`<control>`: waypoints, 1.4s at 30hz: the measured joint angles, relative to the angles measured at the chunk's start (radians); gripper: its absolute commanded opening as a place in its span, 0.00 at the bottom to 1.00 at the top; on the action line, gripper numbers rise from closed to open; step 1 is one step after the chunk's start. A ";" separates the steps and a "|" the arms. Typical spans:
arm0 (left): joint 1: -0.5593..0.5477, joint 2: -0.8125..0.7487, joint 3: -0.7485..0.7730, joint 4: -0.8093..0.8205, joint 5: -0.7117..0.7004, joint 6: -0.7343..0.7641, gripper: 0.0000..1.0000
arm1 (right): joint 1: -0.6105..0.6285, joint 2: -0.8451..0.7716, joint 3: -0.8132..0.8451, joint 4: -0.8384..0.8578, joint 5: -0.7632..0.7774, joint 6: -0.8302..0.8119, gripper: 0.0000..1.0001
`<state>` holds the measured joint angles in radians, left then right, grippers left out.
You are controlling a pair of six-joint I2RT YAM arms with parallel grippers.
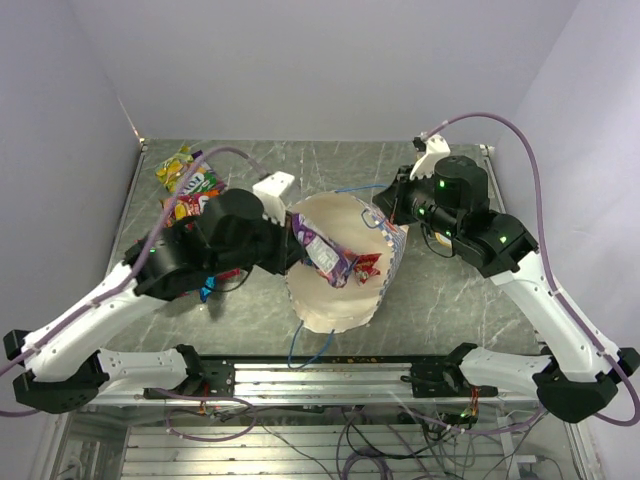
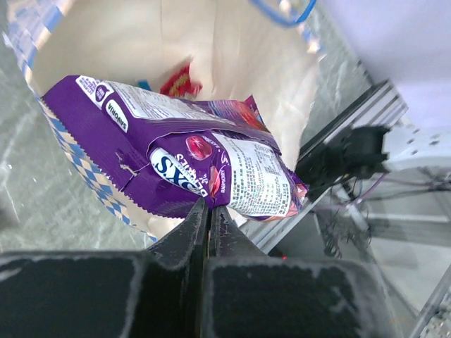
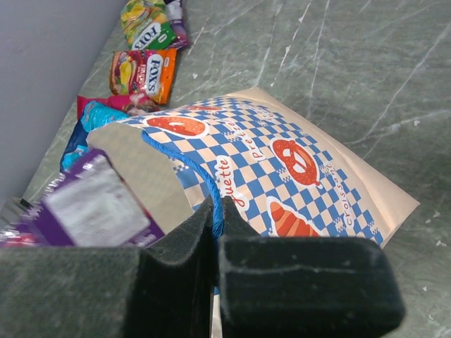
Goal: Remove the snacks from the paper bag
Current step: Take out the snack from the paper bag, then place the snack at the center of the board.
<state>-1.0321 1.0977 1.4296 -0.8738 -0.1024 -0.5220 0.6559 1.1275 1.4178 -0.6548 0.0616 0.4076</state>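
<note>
Left wrist view: left gripper (image 2: 208,211) clamps a purple packet (image 2: 197,155) marked "Fox's" at the paper bag (image 2: 106,42) mouth. Right gripper (image 3: 215,218) pinches its blue string handle (image 3: 190,172). Loose snacks (image 1: 190,185) lie at the bag's ten o'clock.

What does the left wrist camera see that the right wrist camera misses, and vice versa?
Left wrist only: the left gripper shut on a purple packet, and a red packet deeper in the paper bag, with its cream inside. Right wrist only: the right gripper pinching the blue string handle, the checkered outside, and loose packets on the table. Both: bag and purple packet.
</note>
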 measured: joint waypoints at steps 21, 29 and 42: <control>0.018 0.192 0.663 -0.210 -0.532 0.147 0.07 | 0.000 0.052 0.019 0.078 0.077 -0.154 0.00; 0.267 0.275 0.583 -0.034 -0.705 0.268 0.07 | 0.000 0.089 0.012 0.201 0.118 -0.335 0.00; 0.793 0.294 0.089 0.298 -0.443 0.352 0.07 | -0.015 0.106 -0.039 0.344 0.019 -0.417 0.00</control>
<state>-0.2394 1.3922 1.5181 -0.5755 -0.5453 -0.1699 0.6411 1.2331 1.3788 -0.3107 0.0811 -0.0097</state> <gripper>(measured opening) 0.072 0.006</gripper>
